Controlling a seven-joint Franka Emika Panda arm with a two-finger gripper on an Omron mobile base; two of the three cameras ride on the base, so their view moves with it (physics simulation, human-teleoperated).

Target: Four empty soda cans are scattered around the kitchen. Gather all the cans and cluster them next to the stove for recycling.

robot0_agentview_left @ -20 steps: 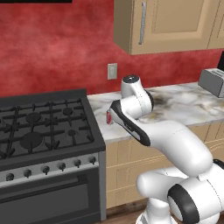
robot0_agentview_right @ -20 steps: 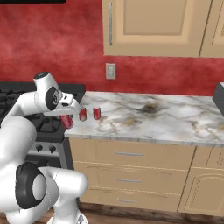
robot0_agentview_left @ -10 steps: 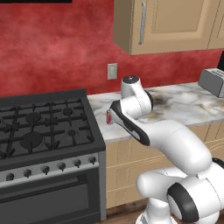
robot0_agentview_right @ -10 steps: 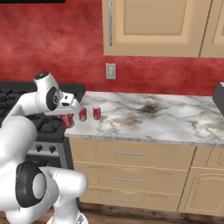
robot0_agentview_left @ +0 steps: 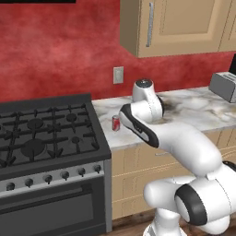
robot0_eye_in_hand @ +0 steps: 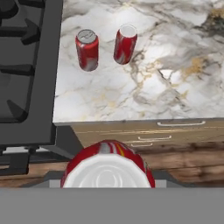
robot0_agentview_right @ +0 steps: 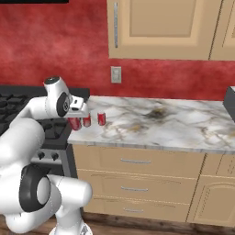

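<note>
- Over the last second I see my arm shift slightly, but my gripper (robot0_agentview_right: 75,120) still grasps a red soda can (robot0_eye_in_hand: 107,165) beside the stove (robot0_agentview_left: 46,133), so this can awaits placing.
- Hand view shows two cans (robot0_eye_in_hand: 87,49) (robot0_eye_in_hand: 125,43) standing on the counter (robot0_eye_in_hand: 148,87) right of the stove.
- Left base view shows one can (robot0_agentview_left: 116,123); the arm probably hides the other.

Even, bright, diffuse light fills the rendered kitchen, with no clear source and no glare. Shadows are faint: a soft one lies under the wall cabinet (robot0_agentview_right: 170,27) and thin ones at the bases of the two red cans (robot0_eye_in_hand: 87,49) beyond the fingers. Everything is sharp, without blur or edge distortion.
</note>
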